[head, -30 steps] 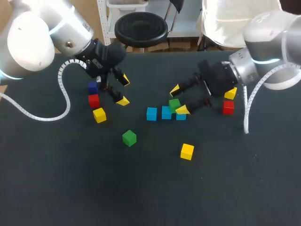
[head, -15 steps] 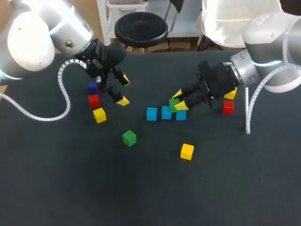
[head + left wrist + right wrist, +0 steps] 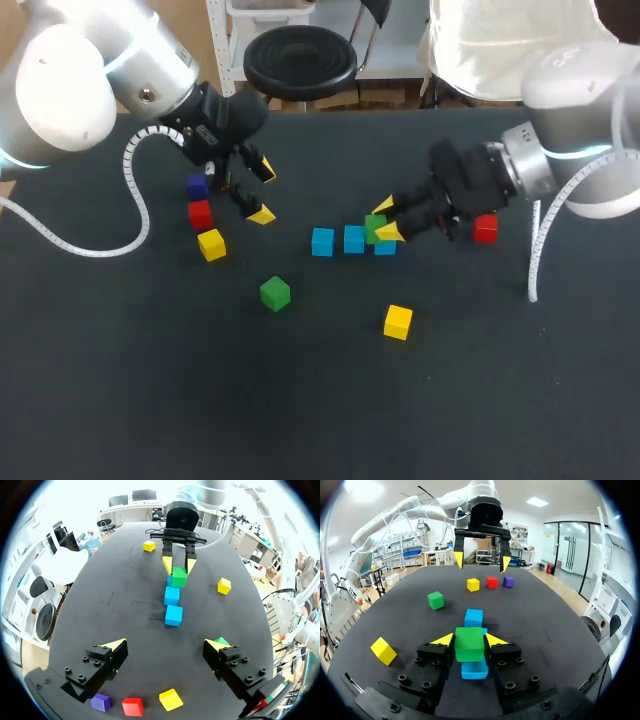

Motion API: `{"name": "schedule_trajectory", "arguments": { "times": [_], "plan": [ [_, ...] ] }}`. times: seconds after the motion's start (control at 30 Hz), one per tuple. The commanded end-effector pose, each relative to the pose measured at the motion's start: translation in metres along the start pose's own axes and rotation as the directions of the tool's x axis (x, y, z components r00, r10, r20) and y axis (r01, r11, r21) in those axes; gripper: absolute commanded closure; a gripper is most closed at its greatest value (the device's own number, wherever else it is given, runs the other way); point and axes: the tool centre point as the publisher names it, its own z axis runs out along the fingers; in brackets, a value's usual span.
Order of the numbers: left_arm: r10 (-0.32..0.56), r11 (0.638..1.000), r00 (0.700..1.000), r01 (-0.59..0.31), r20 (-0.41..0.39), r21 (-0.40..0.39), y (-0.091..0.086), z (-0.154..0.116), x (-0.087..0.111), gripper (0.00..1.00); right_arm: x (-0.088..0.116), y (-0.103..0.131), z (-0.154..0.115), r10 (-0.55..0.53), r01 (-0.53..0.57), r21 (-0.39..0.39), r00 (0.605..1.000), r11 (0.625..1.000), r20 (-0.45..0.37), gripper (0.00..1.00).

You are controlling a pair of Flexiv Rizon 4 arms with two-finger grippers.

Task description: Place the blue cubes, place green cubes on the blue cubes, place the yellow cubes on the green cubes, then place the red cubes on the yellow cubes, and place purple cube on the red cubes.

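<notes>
Matt table, smooth green cube

On the worktop, a cube is over the right end of a three-cube row, between the right tool fingers.

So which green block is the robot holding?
The green block pinched in the right end effector, above the end blue block. The other green block sits alone, untouched.
</notes>
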Motion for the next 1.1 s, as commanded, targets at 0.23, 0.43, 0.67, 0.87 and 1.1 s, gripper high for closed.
{"name": "schedule_trajectory", "arguments": {
  "times": [0.23, 0.43, 0.67, 0.87, 1.1],
  "plan": [
    [0.002, 1.000, 1.000, -0.002, 0.002, -0.001, -0.0004, 0.0000, 0.0008, 0.00, -0.0063, -0.0013, 0.0016, -0.003, 0.003, 0.018, 1.000, 1.000, 0.004, 1.00],
    [0.002, 1.000, 1.000, -0.002, 0.002, -0.001, -0.0004, 0.0000, 0.0008, 0.00, -0.0046, -0.0035, 0.0037, 0.010, -0.010, 0.020, 1.000, 1.000, 0.010, 1.00],
    [0.002, 1.000, 1.000, -0.002, 0.002, -0.001, -0.0004, 0.0000, 0.0008, 0.00, -0.0047, -0.0049, 0.0047, 0.012, -0.012, 0.018, 1.000, 1.000, 0.009, 1.00],
    [0.002, 1.000, 1.000, -0.002, 0.002, -0.001, -0.0004, 0.0000, 0.0008, 0.00, -0.0049, -0.0057, 0.0053, 0.014, -0.014, 0.013, 1.000, 1.000, 0.005, 1.00],
    [0.002, 1.000, 1.000, -0.002, 0.002, -0.001, -0.0004, 0.0000, 0.0008, 0.00, -0.0045, -0.0055, 0.0050, 0.016, -0.016, 0.014, 1.000, 1.000, 0.005, 1.00]
  ]
}}
